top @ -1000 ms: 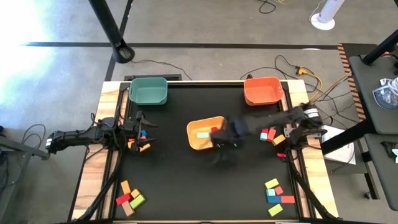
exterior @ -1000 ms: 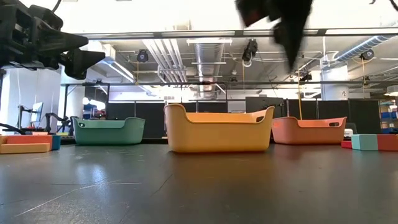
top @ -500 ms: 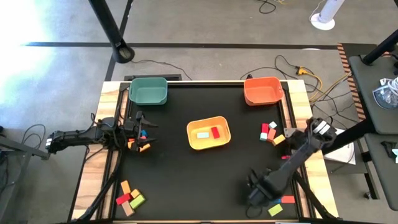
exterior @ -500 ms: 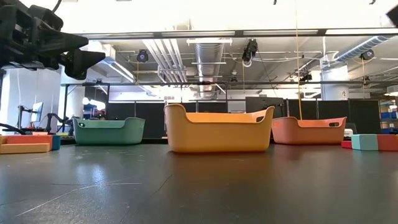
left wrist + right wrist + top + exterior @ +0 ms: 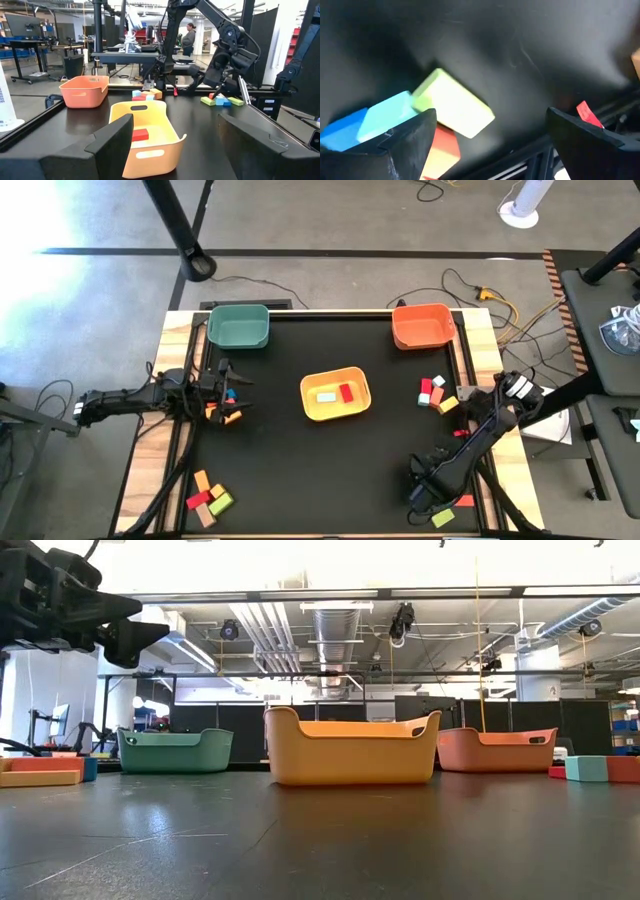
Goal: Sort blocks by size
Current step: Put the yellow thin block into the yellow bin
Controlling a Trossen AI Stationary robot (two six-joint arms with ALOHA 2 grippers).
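Observation:
My right gripper [image 5: 424,492] hangs open over a cluster of blocks at the table's near right. In its wrist view its fingers [image 5: 410,142] stand wide on either side of a yellow-green block and a red block [image 5: 442,150], with a light-blue block and a blue block beyond the left finger, all flat on the black mat. My left gripper [image 5: 228,392] waits open above the table's left side, facing the yellow bin [image 5: 150,135]. That bin [image 5: 336,394] holds a light-blue and a red block [image 5: 346,392].
A green bin [image 5: 238,326] stands at the far left and an orange bin [image 5: 423,326] at the far right. More blocks lie at the right edge [image 5: 436,393], near left [image 5: 208,498] and under my left gripper [image 5: 230,416]. Bare mat lies near the front centre.
My right gripper has swung from above the yellow bin toward the table's near right corner and gone down over the blocks there; in the last half second it has barely shifted. The left arm has kept still.

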